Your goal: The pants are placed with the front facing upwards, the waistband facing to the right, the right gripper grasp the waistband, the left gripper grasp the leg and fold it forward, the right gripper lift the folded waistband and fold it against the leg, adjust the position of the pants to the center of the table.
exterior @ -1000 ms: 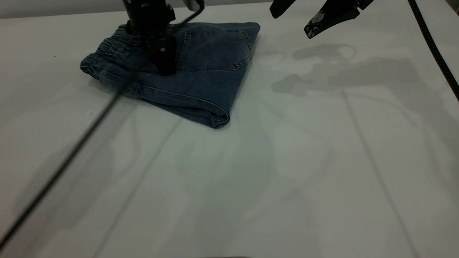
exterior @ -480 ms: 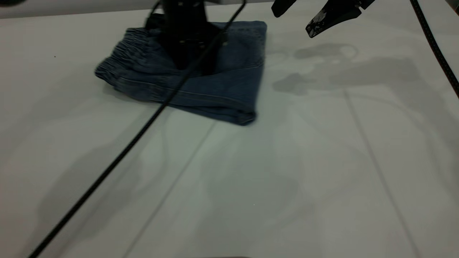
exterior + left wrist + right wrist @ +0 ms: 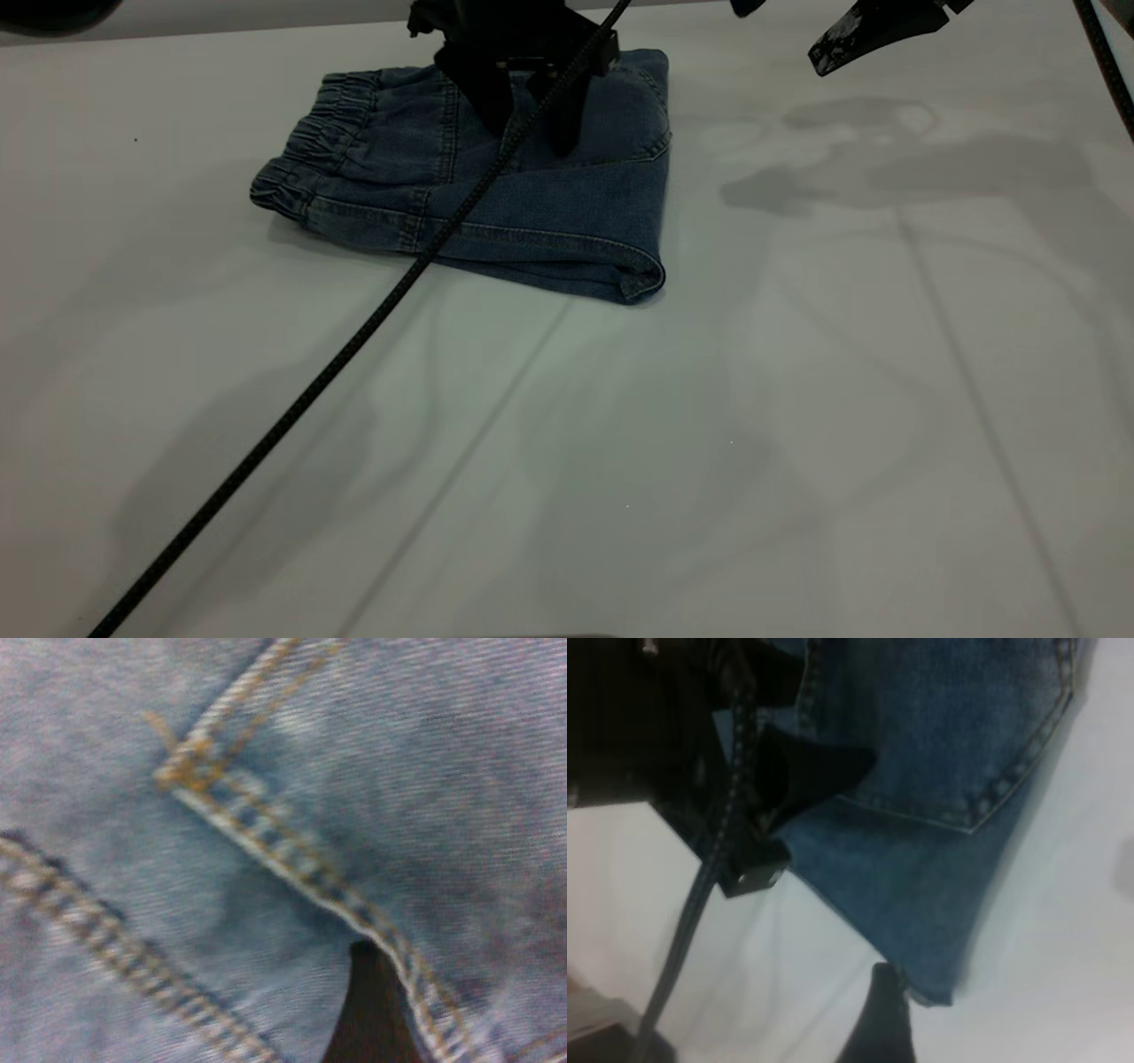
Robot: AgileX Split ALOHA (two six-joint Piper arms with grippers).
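The pants [image 3: 549, 208] lie folded into a compact blue denim block at the far middle of the table [image 3: 620, 461]. The gathered waistband [image 3: 306, 155] is at the block's left end, and a back pocket seam [image 3: 266, 842] faces up. My left gripper [image 3: 530, 133] stands over the pants, open, with both pointed fingertips just above the denim. Its cable [image 3: 354, 337] trails across the pants toward the near left. My right gripper [image 3: 780, 35] hangs open and empty above the table, right of the pants. One of its fingers [image 3: 879, 1019] shows near the pants' folded corner [image 3: 921, 983].
Bare white table surrounds the pants on the near, left and right sides. The table's far edge [image 3: 221, 27] runs just behind the pants. The left arm's black body [image 3: 647, 718] fills one side of the right wrist view.
The pants and the left gripper have slid to the right across the table. The left gripper's fingers now stand apart above the denim. The right gripper has drifted right and slightly up.
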